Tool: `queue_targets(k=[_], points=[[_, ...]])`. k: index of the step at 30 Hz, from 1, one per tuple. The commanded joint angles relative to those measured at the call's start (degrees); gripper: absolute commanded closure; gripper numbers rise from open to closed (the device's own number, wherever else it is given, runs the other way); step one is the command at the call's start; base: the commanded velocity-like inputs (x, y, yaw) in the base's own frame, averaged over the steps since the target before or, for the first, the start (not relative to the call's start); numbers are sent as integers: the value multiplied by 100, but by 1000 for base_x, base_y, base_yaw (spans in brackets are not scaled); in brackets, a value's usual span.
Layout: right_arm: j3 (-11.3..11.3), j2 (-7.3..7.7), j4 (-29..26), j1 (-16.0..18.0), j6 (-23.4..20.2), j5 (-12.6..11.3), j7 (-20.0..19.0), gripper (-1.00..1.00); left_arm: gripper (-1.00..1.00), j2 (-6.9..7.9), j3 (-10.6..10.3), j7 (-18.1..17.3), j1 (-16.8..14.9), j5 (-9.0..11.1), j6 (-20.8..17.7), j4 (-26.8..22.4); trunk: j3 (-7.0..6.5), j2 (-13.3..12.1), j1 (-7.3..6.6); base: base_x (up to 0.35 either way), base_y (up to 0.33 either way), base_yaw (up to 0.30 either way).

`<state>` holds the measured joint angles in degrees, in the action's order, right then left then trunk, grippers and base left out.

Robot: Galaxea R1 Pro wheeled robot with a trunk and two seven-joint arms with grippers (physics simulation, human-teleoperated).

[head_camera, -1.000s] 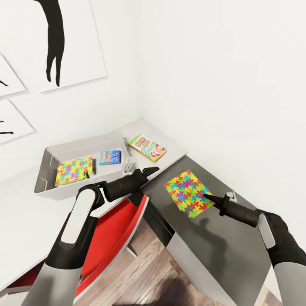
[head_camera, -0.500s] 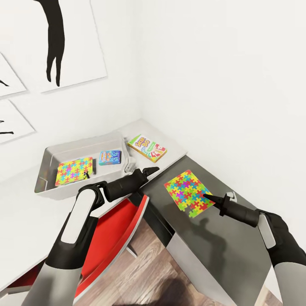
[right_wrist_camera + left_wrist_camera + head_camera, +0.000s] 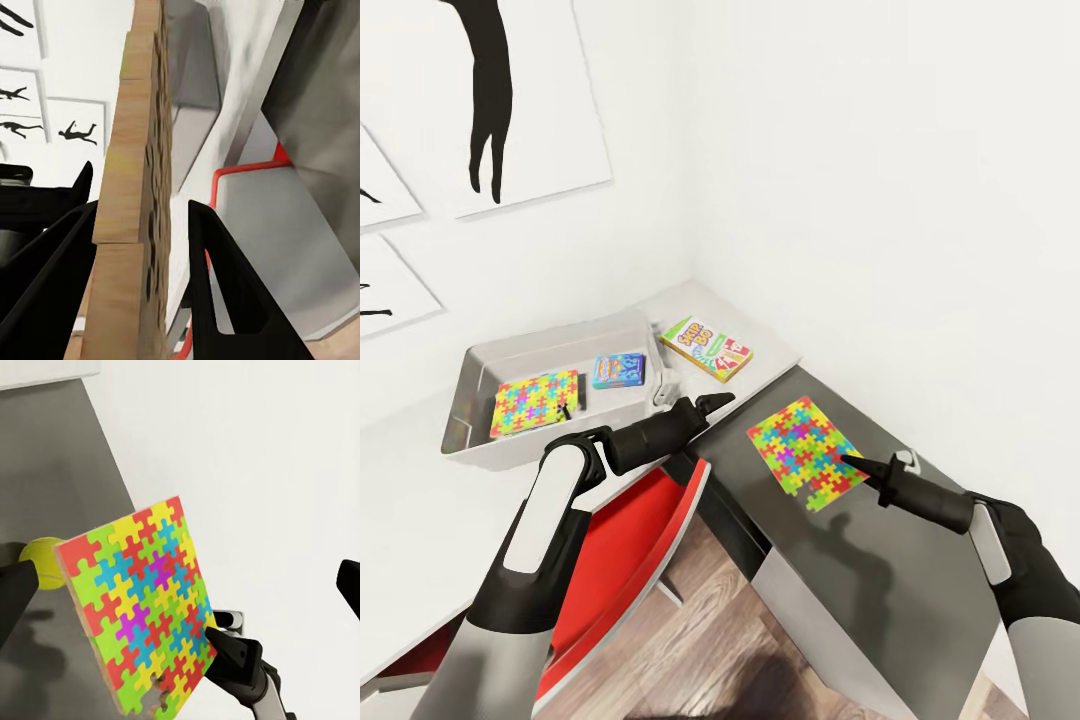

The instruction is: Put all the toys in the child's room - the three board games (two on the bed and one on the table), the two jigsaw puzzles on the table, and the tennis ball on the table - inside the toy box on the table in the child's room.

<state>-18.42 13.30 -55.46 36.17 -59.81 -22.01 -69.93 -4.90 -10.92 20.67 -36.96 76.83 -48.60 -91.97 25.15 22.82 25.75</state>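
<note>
**Desk:** What does this moment show?

**Operator:** My right gripper [image 3: 847, 461] has its jaws astride the near edge of the second jigsaw [image 3: 800, 452], held up above the dark wing of the surface [image 3: 880, 590]. In the right wrist view the puzzle's edge stands between the two fingers, so I judge the jaws already clamped.

**Desk:** Why edge-on?

**Operator:** It's thin; an edge is the only place to pinch it, I reckon.

**Desk:** And the left?

**Operator:** My left gripper [image 3: 722, 400] hangs by the toy box [image 3: 478, 355], jaws apart and empty, seemingly out of the way. The box holds one jigsaw [image 3: 535, 401] and a blue game [image 3: 619, 370]. A green-edged game [image 3: 706, 348] lies just beside it. The ball [image 3: 45, 560] sits behind the puzzle.
</note>
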Motion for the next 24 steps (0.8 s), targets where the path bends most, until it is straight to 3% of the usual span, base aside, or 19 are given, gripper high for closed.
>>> queue_targets(k=[1,8,12,17,23,24], points=[[-6,16,1,4,-19,14,-43,100,-100,-2,3,59,-4,60,-11,-5,9,10,3,0,0,18],[-35,157,1,28,-19,7,-99,100,-100,-5,-47,49,-6,60,-12,-5,-1,10,3,0,0,115],[-58,310,0,83,-19,-3,-113,100,-100,-5,-289,6,-34,58,-7,-5,-11,10,3,0,0,217],[-71,375,0,195,-19,-4,-115,100,-100,-6,-432,-165,-62,59,-11,-5,-25,10,3,0,0,245],[-81,421,4,494,-19,-3,-113,100,-100,32,-509,-742,-73,60,-19,-5,-43,10,3,0,0,263],[-82,420,6,619,-19,0,-102,100,-100,48,-515,-1023,-74,60,-23,-5,-46,10,3,0,0,271]])
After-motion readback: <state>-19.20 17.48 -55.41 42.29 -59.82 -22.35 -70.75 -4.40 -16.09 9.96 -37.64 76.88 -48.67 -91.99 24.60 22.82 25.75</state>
